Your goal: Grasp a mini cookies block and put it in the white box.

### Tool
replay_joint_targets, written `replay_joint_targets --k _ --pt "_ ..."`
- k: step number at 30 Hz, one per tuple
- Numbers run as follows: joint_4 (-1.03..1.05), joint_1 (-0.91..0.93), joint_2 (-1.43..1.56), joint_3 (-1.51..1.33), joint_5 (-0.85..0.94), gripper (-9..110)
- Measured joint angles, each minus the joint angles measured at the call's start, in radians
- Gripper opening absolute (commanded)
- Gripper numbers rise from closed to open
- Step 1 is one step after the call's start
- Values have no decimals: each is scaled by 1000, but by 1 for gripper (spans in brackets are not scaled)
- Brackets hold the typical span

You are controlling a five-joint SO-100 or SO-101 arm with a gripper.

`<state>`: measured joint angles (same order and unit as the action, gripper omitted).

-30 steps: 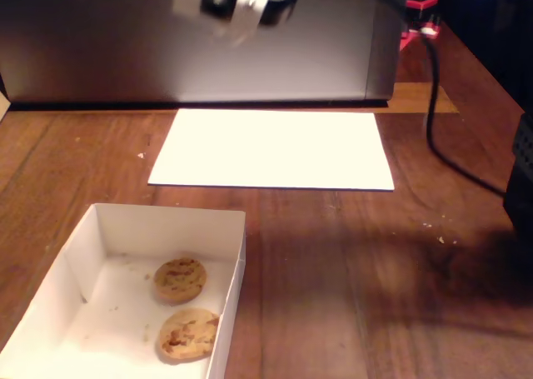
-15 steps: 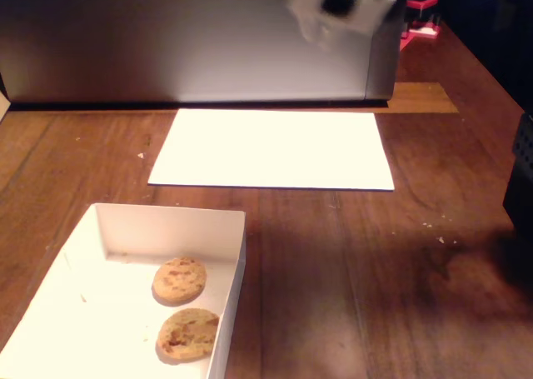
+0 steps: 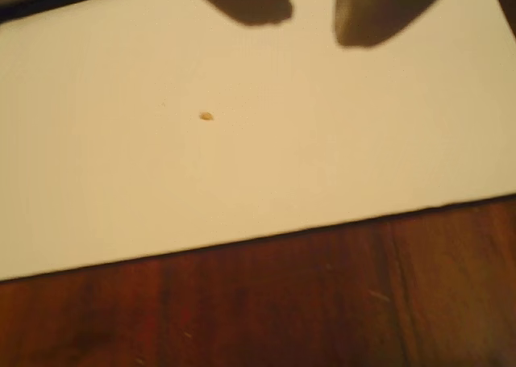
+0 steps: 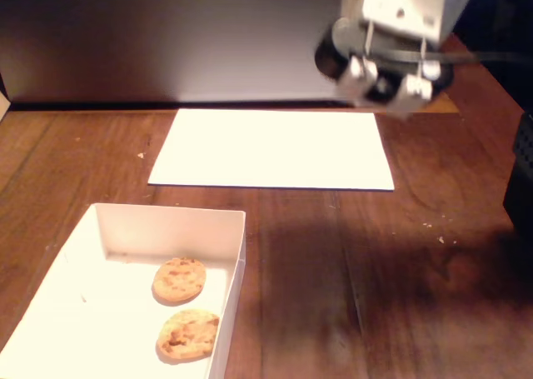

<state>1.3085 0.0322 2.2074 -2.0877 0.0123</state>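
The white box sits at the lower left of the fixed view with two round cookies in it, one above the other. No cookie shows outside the box. In the wrist view my gripper enters from the top edge as two dark blurred fingertips held apart with nothing between them. It hangs over the flat white paper sheet. Only a small crumb lies on the sheet below. In the fixed view the arm's head hovers above the sheet's far right corner.
The paper sheet lies flat on the brown wooden table between the box and a grey back wall. A dark object stands at the right edge. A few crumbs dot the table.
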Motion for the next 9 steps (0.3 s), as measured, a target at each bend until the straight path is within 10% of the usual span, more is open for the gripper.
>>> replay_joint_targets --k 9 --pt "-103 -17 127 -293 -35 0"
